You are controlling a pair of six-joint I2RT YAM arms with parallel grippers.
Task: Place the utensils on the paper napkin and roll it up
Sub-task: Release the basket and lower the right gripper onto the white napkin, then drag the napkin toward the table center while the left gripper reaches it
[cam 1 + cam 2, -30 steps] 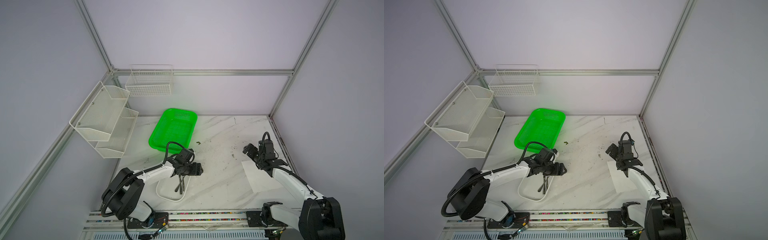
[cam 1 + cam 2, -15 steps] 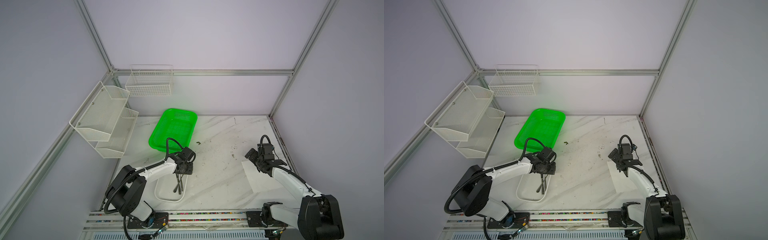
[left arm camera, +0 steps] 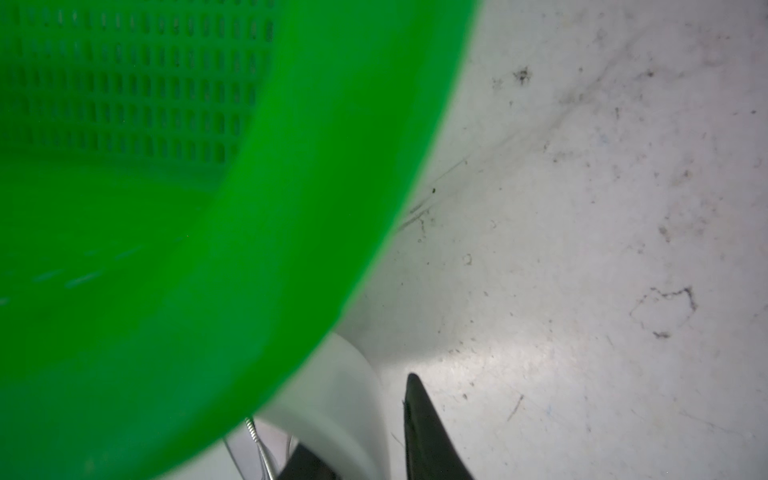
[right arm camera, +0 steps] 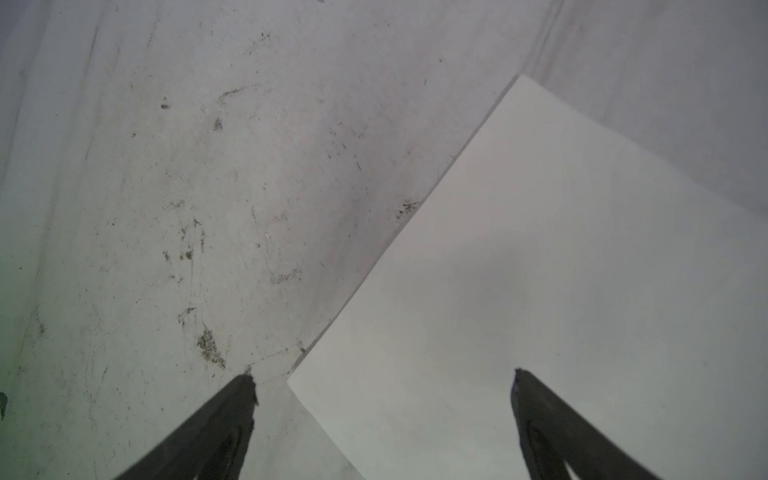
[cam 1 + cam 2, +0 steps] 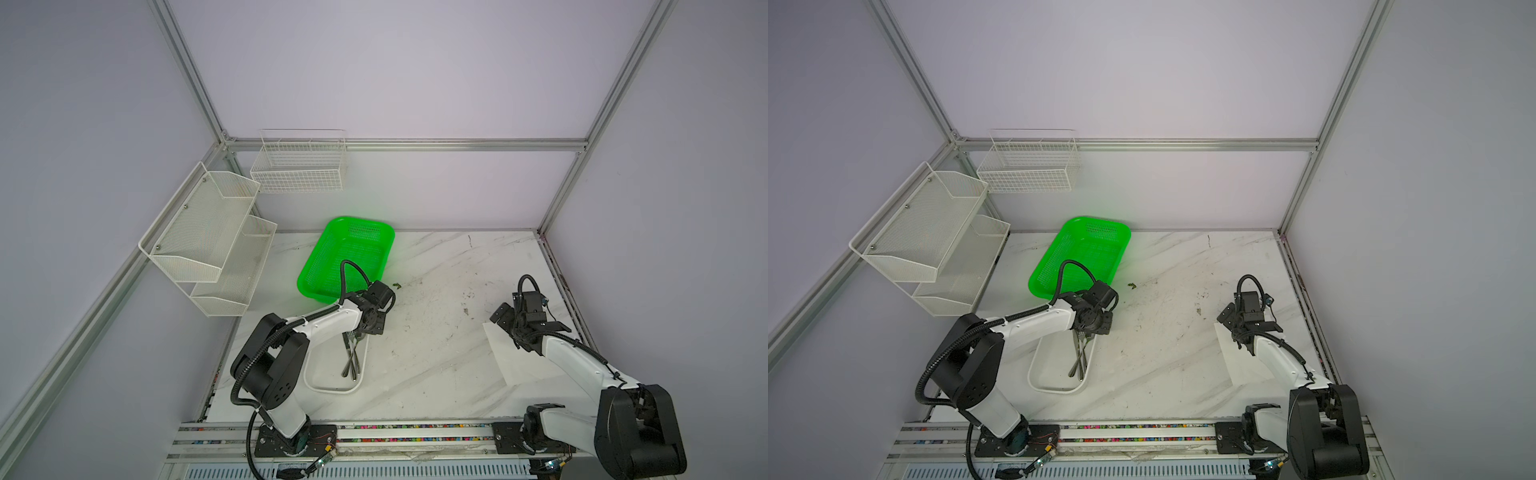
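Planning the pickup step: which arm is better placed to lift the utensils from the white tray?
Left. The left gripper sits at the utensils in the tray; the right gripper hangs open over the napkin corner, across the table.

I count one green basket [image 5: 353, 253], one white tray [image 5: 328, 376], one paper napkin [image 5: 515, 361], one wire basket [image 5: 299, 170] and one two-tier mesh shelf [image 5: 208, 232]. The utensils [image 5: 352, 359] in the tray overlap: three, I think, though I cannot separate them cleanly.

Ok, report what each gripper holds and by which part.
Right gripper: open, nothing held. Left gripper: at tray rim by the utensils; cannot be told.
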